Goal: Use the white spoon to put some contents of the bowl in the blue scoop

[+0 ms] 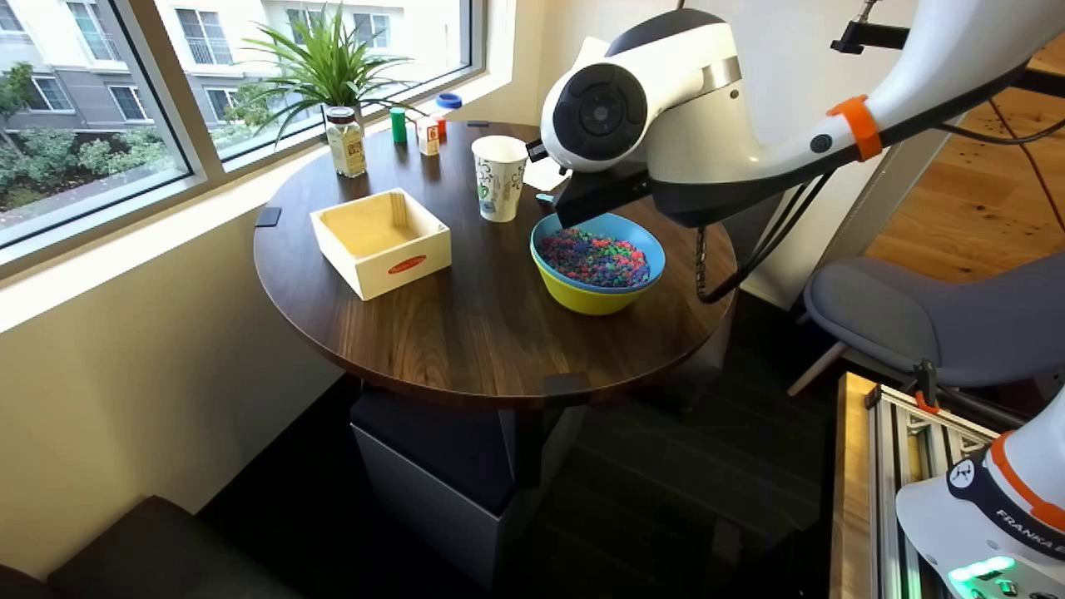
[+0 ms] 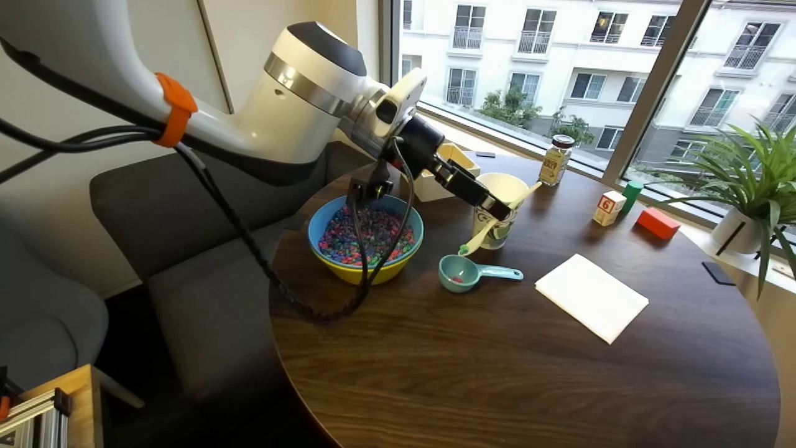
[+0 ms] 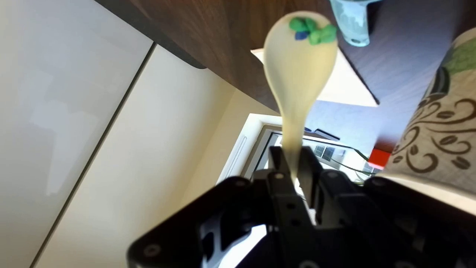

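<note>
The white spoon (image 2: 480, 238) is held tilted, its head near the blue scoop (image 2: 457, 285) in an exterior view; the exact gap is unclear. In the wrist view the spoon (image 3: 299, 70) carries several green pieces and a blue one at its tip. My gripper (image 3: 292, 158) is shut on the spoon's handle; it also shows in an exterior view (image 2: 497, 208). The scoop lies on the table with a little red inside. The bowl (image 2: 357, 274) holds the multicoloured contents (image 2: 367, 236); both also show in an exterior view, bowl (image 1: 586, 299) and contents (image 1: 595, 258).
A paper cup (image 1: 497, 183) stands close beside the gripper. A wooden tray (image 1: 408, 262), a glass jar (image 1: 345, 143), white paper (image 2: 592, 297), a number block (image 2: 609, 208), a green cylinder (image 2: 631, 196) and a red block (image 2: 657, 223) are on the table. The arm's cable hangs over the bowl.
</note>
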Tool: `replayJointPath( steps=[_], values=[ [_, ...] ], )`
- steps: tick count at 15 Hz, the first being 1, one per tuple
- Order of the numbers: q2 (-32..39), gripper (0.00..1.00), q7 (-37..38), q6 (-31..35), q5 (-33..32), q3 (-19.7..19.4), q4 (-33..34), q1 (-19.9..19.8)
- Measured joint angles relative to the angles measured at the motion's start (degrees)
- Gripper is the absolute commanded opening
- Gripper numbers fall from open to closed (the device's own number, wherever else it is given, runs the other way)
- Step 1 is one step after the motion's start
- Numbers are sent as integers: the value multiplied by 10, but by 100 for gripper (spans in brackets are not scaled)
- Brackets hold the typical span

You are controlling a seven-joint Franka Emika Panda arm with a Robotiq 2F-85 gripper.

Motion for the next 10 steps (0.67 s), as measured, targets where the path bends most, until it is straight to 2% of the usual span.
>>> replayJointPath(
  steps=[10],
  values=[
    [0, 3, 9, -42, -35, 12, -9, 3]
  ],
)
